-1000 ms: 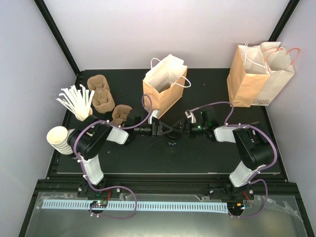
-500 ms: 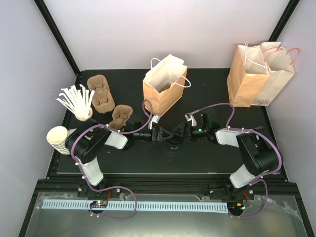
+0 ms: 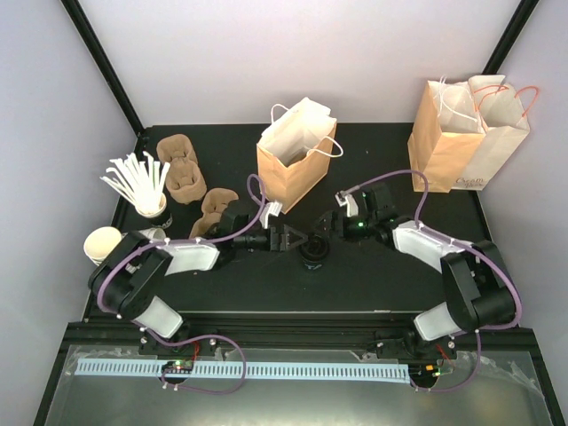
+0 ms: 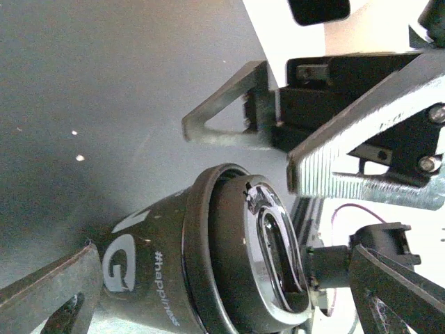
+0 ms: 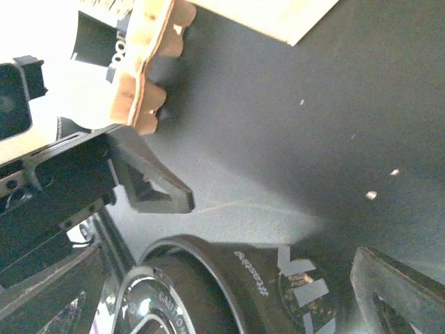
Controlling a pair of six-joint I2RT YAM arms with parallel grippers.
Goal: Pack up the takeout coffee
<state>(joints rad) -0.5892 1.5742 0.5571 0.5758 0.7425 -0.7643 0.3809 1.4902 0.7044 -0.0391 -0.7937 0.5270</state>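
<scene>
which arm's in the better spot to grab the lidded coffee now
Left, probably. The left gripper is open and close beside the takeout coffee, which sits between its fingers in the wrist view; the right gripper, also open, sits off-line toward the back.

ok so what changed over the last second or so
Both arms swung their elbows outward, the left arm to the left, the right arm to the right. The left gripper and right gripper stay open on either side of the takeout coffee; nothing gripped or released. The coffee, open paper bag and pulp cup carriers are unmoved.
</scene>
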